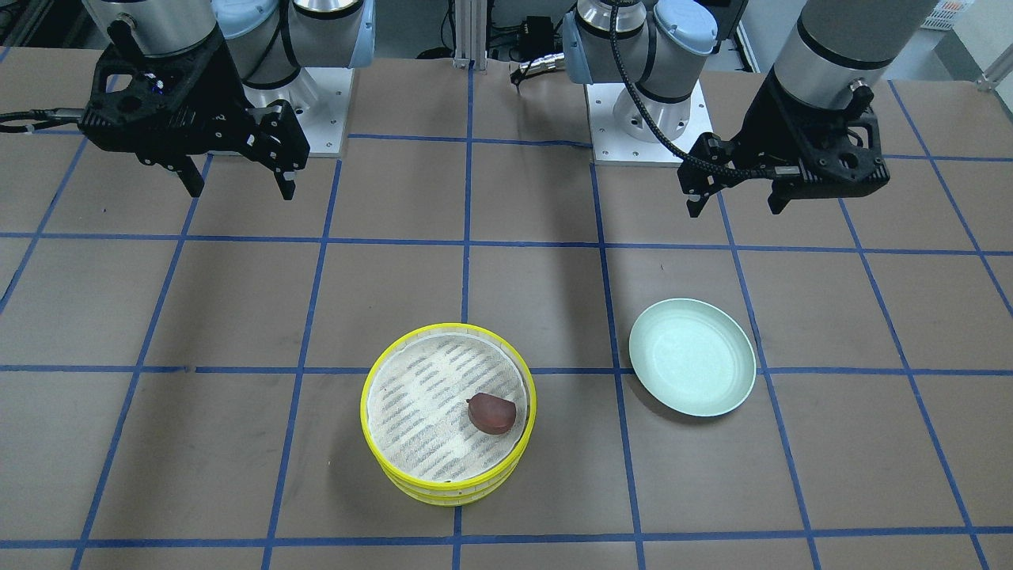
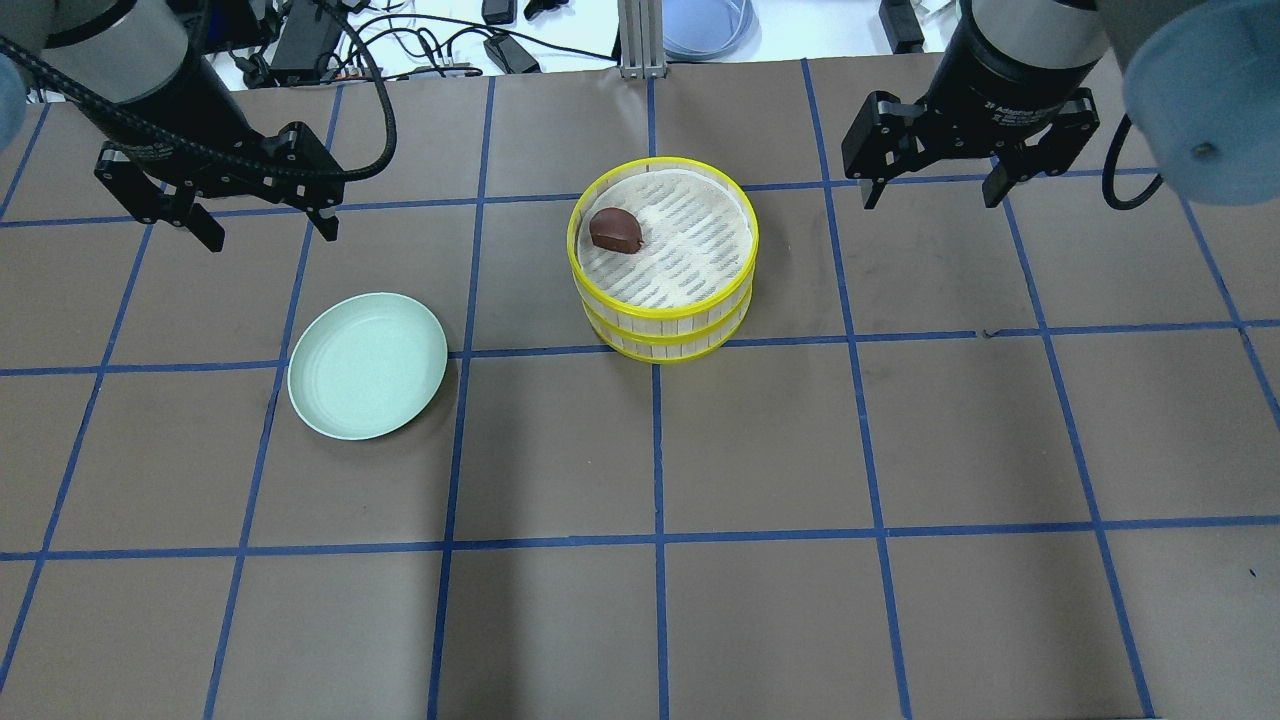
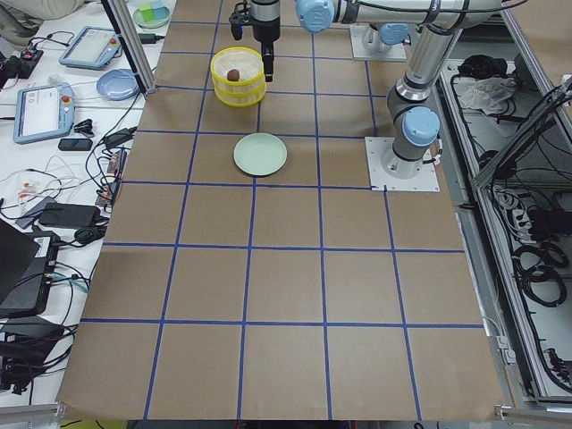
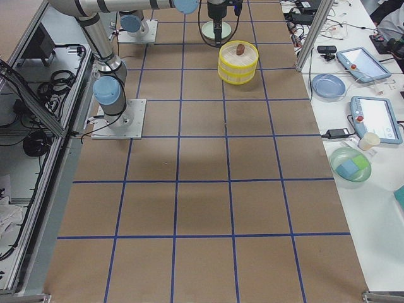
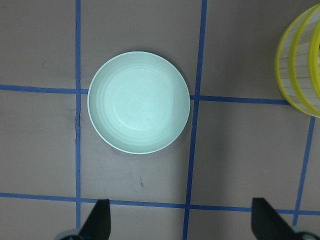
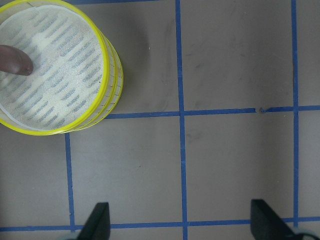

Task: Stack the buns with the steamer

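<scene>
Both grippers hang above the table (image 2: pixel 900 450), released and gripping nothing. The left gripper (image 2: pixel 268 232) has its fingers (image 5: pixel 98 222) spread wide, and the right gripper (image 2: pixel 932 198) has its fingers (image 6: pixel 97 222) spread just as wide, with only bare table between each pair. The steamer (image 2: pixel 662 345) stands as two tiers, one stacked squarely on the other, between the two grippers and farther out over the table than either pair of fingertips. In the right wrist view it sits ahead of the fingers and outside the one on that view's left, well apart from both. In the left wrist view only its yellow-rimmed wall shows, at the edge beyond the finger on that view's right. The brown bun (image 2: pixel 614 230) lies on the mesh floor of the top tier (image 2: pixel 690 250), close to the rim on the side nearer the left gripper and touching neither gripper. From the right wrist camera only part of the bun shows, cut off at the frame's edge, beyond the steamer's middle as seen from those fingers. The plate (image 2: pixel 367 365) rests flat on the table, ahead of the left fingers, more in line with the finger on the left of the wrist view than with the other, and apart from both. It lies near the steamer without touching it.
</scene>
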Controlling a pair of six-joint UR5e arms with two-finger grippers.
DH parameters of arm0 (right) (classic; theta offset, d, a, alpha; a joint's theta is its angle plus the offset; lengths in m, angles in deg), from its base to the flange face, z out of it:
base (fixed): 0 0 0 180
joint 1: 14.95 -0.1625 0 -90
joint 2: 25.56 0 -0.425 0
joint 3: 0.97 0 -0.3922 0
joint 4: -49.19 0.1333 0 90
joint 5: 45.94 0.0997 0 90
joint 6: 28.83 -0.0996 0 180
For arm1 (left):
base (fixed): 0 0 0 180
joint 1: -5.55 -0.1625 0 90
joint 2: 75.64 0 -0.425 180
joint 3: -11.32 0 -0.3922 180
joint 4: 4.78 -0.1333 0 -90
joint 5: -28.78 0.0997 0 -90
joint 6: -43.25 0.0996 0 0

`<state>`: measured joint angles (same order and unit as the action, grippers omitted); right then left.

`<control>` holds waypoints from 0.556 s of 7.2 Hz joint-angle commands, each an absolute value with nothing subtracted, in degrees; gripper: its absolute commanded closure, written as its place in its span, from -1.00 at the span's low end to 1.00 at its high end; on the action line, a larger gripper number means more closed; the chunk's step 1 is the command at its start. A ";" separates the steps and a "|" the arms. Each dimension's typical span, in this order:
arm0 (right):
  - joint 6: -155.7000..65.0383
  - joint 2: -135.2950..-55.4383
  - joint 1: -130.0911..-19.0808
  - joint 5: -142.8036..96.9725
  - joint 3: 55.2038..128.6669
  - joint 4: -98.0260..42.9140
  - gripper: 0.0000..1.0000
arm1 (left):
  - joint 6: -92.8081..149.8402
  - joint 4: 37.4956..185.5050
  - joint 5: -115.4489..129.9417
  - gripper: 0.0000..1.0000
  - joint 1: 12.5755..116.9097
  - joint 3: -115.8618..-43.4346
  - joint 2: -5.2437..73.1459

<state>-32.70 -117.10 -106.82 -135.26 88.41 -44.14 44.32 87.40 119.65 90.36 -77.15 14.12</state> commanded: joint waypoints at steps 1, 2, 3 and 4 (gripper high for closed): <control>-32.61 -117.05 -106.80 -135.23 88.41 -44.24 -1.00 | 44.30 86.98 119.83 -1.00 90.36 -77.54 13.83; -32.61 -117.05 -106.80 -135.15 88.41 -44.24 -1.00 | 44.21 87.07 120.18 -1.00 90.36 -77.54 13.57; -32.70 -117.05 -106.80 -135.23 88.50 -44.24 -1.00 | 44.30 87.15 119.66 -1.00 90.45 -77.54 13.57; -32.70 -117.05 -106.80 -135.15 88.50 -44.24 -1.00 | 44.39 87.07 119.75 -1.00 90.45 -77.54 13.57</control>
